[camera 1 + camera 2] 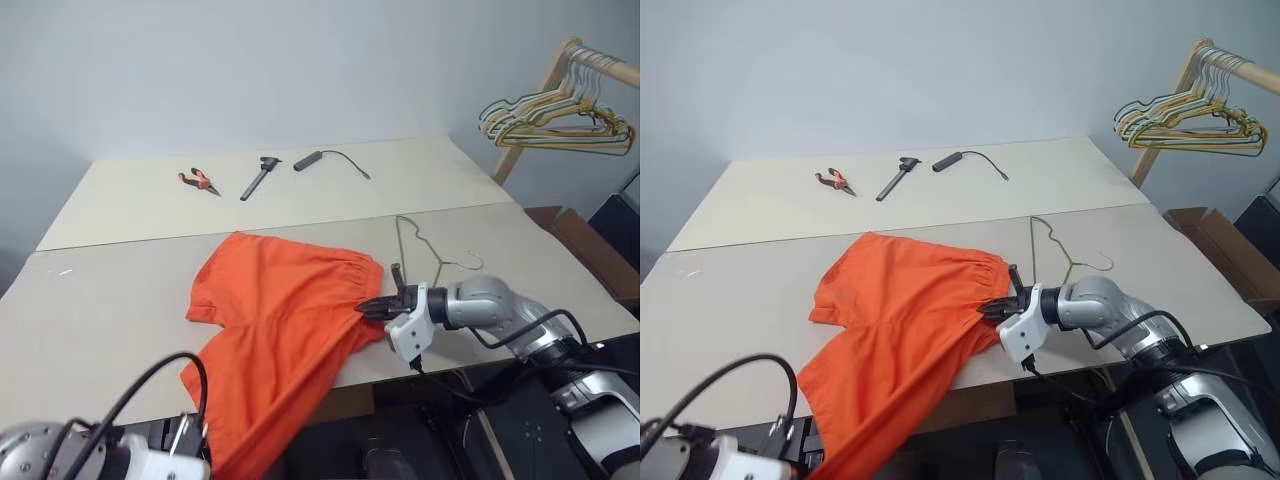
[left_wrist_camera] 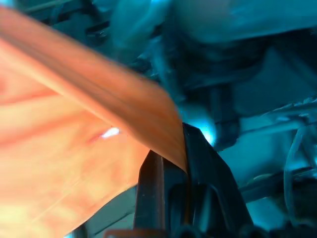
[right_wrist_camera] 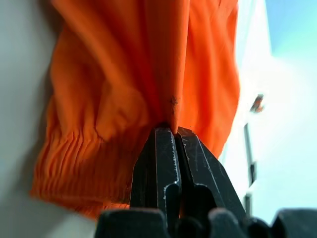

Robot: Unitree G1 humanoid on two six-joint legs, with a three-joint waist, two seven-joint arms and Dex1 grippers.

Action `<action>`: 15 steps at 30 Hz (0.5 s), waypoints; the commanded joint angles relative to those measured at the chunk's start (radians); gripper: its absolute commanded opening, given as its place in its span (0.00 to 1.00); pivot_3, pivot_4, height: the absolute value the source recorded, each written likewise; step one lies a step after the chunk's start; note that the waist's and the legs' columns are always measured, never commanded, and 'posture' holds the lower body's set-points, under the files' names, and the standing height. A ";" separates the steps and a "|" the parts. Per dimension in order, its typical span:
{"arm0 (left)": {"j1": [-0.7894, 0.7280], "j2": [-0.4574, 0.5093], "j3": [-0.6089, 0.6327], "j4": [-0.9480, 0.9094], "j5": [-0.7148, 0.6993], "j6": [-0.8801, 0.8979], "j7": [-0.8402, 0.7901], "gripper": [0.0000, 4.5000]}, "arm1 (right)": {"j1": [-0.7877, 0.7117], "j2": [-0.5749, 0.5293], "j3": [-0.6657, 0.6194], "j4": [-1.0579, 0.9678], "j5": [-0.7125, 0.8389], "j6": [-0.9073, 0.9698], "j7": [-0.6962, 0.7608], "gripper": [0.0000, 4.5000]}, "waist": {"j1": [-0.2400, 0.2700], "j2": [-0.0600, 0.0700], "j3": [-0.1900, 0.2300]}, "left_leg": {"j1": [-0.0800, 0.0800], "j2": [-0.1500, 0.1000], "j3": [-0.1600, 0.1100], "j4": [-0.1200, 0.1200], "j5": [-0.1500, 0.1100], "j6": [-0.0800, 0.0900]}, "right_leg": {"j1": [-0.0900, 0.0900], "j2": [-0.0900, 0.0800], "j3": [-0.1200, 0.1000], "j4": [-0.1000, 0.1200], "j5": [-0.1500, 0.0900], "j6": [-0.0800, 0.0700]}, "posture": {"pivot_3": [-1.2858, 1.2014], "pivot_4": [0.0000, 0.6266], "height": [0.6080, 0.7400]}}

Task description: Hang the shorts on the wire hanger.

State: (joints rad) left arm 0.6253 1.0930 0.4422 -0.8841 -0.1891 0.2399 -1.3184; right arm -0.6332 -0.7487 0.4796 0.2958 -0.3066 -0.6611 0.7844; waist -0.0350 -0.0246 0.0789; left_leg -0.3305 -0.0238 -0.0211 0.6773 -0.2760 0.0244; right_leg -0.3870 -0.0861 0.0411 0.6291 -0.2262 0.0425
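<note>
orange shorts (image 1: 280, 330) are spread on the table (image 1: 90, 320), one leg hanging over its near edge. the right gripper (image 1: 372, 308) is clamped on the waistband side, the left gripper (image 2: 181, 163) on the hanging fabric. the wire hanger (image 1: 425, 250) lies just beside the shorts.

The shorts (image 1: 285, 320) are soft, matt orange cloth, gathered into fine ribbed pleats at the waistband. The wire hanger (image 1: 425, 250) is thin wire with an olive-green coating. The bench (image 1: 110, 300) is smooth, matt, pale board. The right gripper (image 3: 171, 131) has black fingers (image 3: 161, 158) of hard material, faintly scuffed, on a glossy silver-grey arm.
</note>
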 commanded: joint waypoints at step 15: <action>-2.182 -0.324 -0.544 1.904 0.591 -0.590 1.457 0.01 | -0.999 0.358 -0.292 0.921 -0.107 0.133 -1.144 0.00 | -0.068 -0.013 -0.019 | -0.064 -0.004 -0.001 -0.006 0.010 -0.030 | -0.083 0.004 0.002 0.015 0.020 -0.010 | 0.50 0.00 1.00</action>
State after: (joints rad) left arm -1.5517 0.7289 -0.0948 0.9619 0.3588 -0.2490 0.0565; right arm -1.6370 -0.3650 0.2236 1.1856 -0.4460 -0.4923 -0.3270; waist -0.1025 -0.0376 0.0602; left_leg -0.3941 -0.0283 -0.0211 0.6652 -0.2662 -0.0049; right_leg -0.4723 -0.0847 0.0427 0.6442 -0.2063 0.0322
